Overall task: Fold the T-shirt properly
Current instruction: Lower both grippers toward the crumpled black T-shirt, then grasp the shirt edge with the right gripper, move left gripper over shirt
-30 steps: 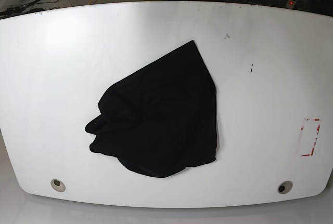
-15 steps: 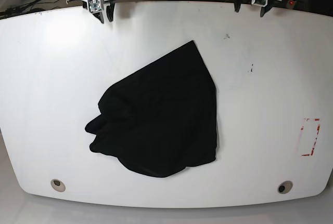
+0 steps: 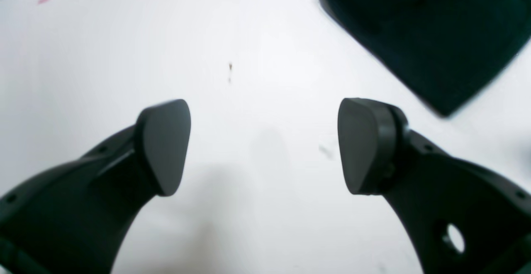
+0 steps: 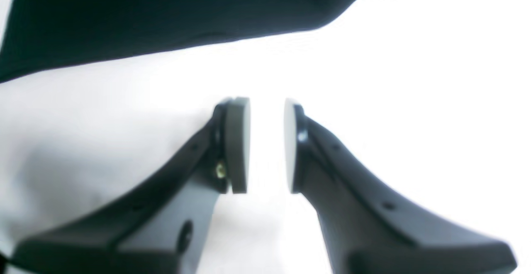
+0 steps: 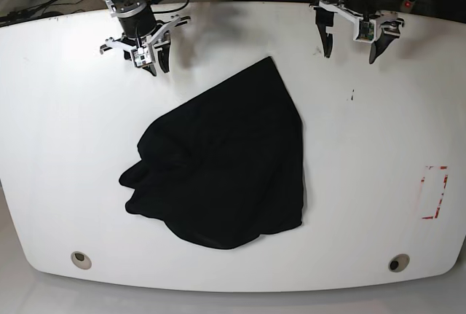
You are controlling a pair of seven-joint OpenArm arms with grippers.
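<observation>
The T-shirt [image 5: 226,161] lies crumpled in a black heap on the middle of the white table [image 5: 65,110], one pointed corner reaching toward the far edge. My left gripper [image 5: 351,55] hovers over the far right part of the table, right of that corner, open wide with nothing in it. Its wrist view shows both pads [image 3: 164,145] far apart over bare table, the T-shirt [image 3: 423,29] at the upper right. My right gripper [image 5: 156,66] hovers at the far left. In its wrist view the right gripper [image 4: 265,145] shows a narrow empty gap, short of the T-shirt [image 4: 166,12].
A red rectangle outline [image 5: 435,192] is marked near the table's right edge. Two round holes [image 5: 81,258] [image 5: 398,262] sit by the near edge. Small dark specks [image 5: 353,96] mark the surface right of the shirt. Cables and gear lie beyond the far edge.
Both arms have come in from beyond the far edge and moved over the table toward the shirt. The left gripper has spread wider. The shirt has not moved.
</observation>
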